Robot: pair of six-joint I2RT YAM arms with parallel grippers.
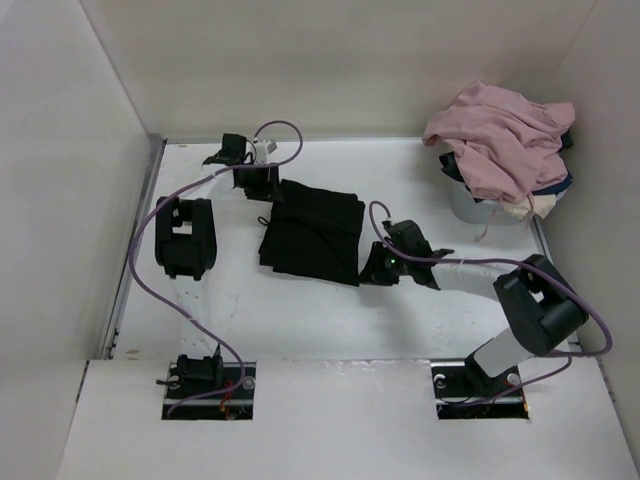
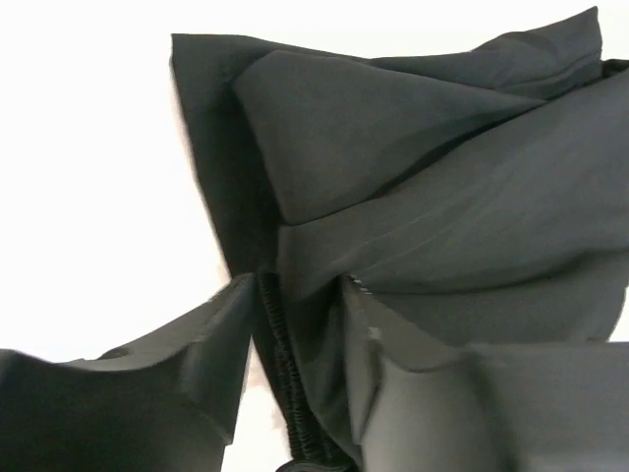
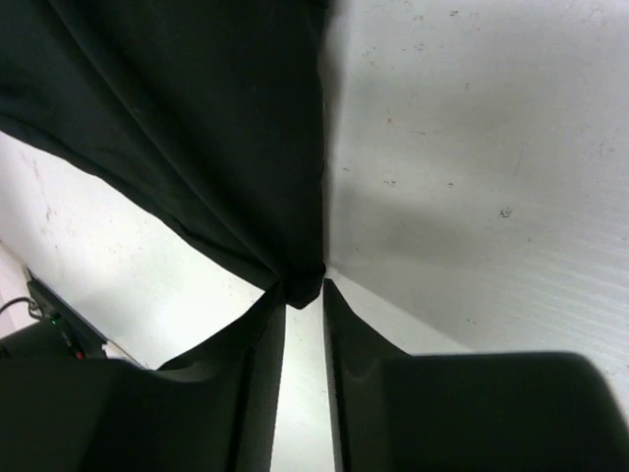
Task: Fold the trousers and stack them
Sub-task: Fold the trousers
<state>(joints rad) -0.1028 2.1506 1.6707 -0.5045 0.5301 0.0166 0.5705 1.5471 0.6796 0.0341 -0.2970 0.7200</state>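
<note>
Top external — folded trousers (image 1: 312, 232); left claw (image 1: 268, 192), right claw (image 1: 373, 262) at corners.

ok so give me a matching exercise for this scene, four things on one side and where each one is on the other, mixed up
Things
1. black soft cloth trousers
2. dusty-pink cloth garment
3. left pincer
4. right pincer

Places
a. heaped on a pale tub at the far right of the white table
b. at the near right corner of the trousers
c. folded, in the middle of the table
d. at the far left corner of the trousers

Pairs: 1-c, 2-a, 3-d, 4-b
</note>
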